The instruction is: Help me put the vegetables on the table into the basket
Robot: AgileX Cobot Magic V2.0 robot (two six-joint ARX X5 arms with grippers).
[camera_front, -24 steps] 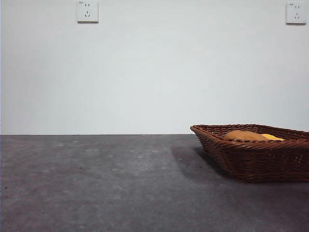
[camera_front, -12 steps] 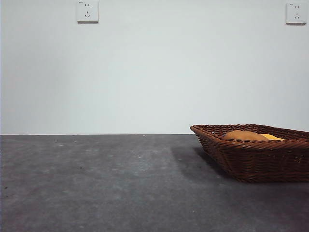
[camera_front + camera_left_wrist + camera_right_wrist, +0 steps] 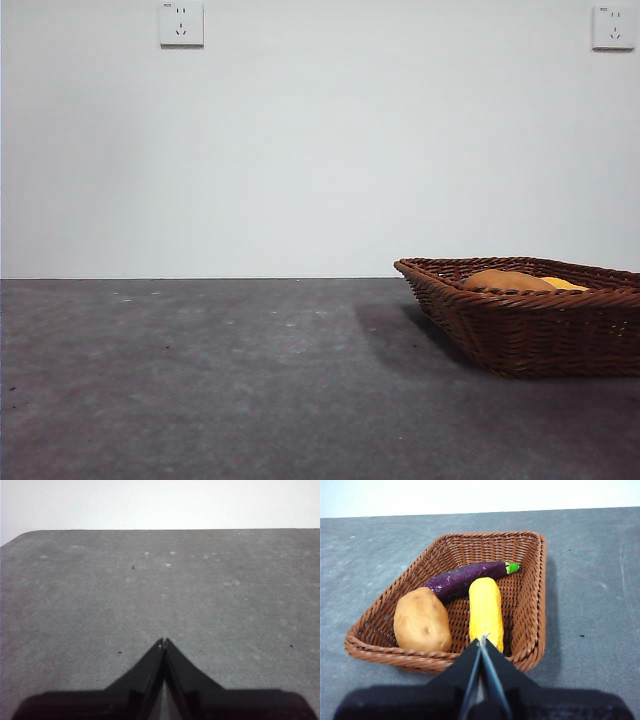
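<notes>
Right pincer closed, empty, above near rim of basket; corn, potato, eggplant inside, just beyond tips. Left pincer closed, empty, over bare desk.

Brown wicker basket sits flat on grey table. All 3 vegetables lie inside it: potato, corn, and purple eggplant slanted behind both.
</notes>
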